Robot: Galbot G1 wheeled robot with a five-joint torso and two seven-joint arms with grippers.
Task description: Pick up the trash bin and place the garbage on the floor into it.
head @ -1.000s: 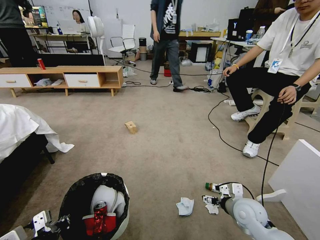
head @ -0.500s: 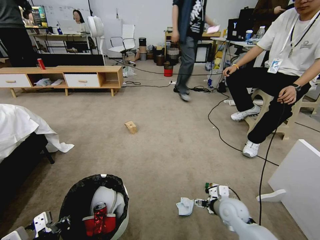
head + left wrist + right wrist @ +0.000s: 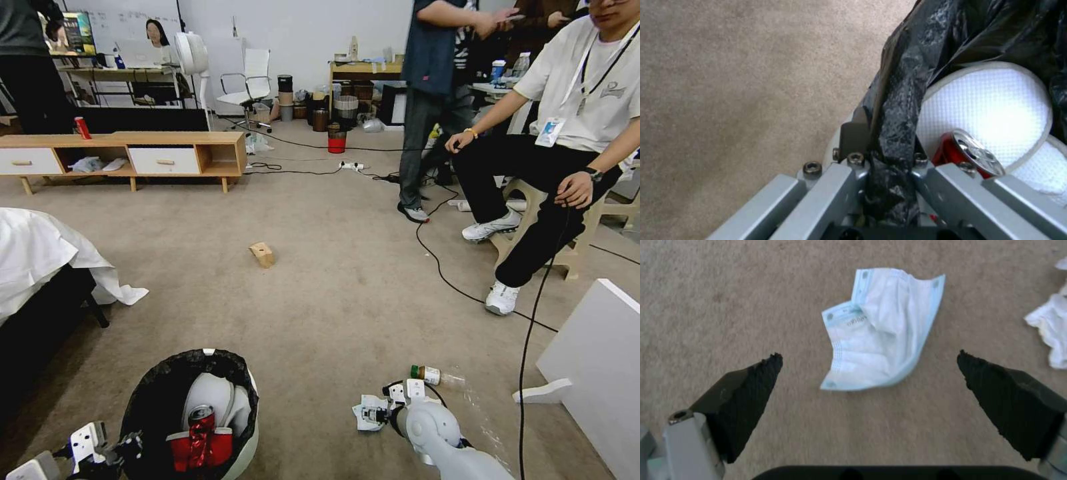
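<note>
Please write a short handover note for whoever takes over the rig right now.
Left end effector: shut on the trash bin, clamping its bag-lined rim near the robot's left.
Right end effector: open, hovering over the face mask on the floor.
Done: crushed can and red cup lie in the bin.
Left: mask, tissue wad beside it, green-capped bottle just beyond the right arm, cardboard box farther ahead.
</note>
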